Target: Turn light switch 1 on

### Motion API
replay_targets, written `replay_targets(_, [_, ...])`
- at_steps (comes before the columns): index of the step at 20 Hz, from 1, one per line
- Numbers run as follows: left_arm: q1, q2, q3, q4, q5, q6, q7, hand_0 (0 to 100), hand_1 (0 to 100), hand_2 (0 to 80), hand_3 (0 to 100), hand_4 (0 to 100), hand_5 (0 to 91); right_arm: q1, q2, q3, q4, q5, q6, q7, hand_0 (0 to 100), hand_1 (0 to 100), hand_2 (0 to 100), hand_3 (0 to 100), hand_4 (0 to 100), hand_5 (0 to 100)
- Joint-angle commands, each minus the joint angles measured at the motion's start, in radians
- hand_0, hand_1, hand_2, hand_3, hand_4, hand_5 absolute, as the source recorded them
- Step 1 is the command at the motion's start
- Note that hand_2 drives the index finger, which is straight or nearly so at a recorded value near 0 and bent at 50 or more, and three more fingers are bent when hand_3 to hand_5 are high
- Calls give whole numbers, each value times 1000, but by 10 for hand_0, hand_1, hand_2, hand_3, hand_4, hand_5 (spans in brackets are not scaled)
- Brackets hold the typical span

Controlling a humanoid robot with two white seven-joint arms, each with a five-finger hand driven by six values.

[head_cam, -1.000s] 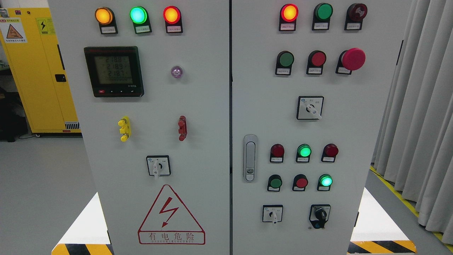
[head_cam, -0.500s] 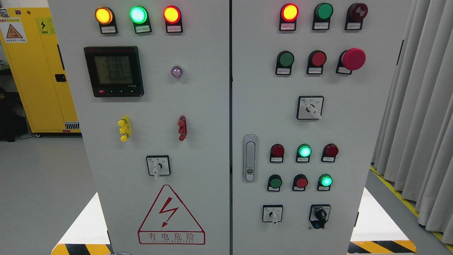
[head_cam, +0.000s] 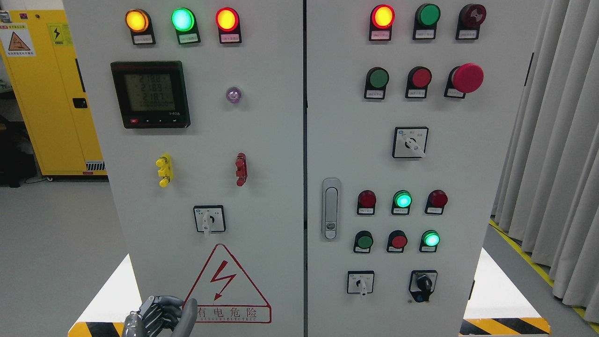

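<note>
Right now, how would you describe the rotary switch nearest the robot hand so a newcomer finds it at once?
Start on the grey cabinet's left door, at the red lightning warning triangle low down. Directly above its tip sits a small square rotary switch with a white handle pointing straight down. It is the only rotary switch on that door, below the yellow and red terminals.

A yellow storage cabinet [head_cam: 44, 89] stands at the left on a pale grey floor [head_cam: 51, 243]. Grey curtains [head_cam: 557, 154] hang at right, above yellow floor tape [head_cam: 524, 255].
</note>
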Motion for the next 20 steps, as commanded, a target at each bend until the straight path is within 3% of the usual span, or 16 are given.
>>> replay_targets(1, [-85,-76,-59,-40,-56,66,20,120,690,603,878,842,757,0,0,0,0,-29,1,-1,0,500,40,0,0,0])
replay_targets(9, [-129,-86,-59,-41,-77,165,57,103,704,609,909,876,802,0,0,0,0,-29,1,-1,0,500,40,0,0,0])
replay_targets(18, [-189,-102,-58,-38,-88,251,60,108,715,603,916,883,817,0,0,0,0,-29,1,1,0,500,40,0,0,0])
replay_targets(20, [-203,-105,-58,-39,-126,286,60,129,719,602,918,884,818,0,0,0,0,-29,1,-1,0,500,40,0,0,0])
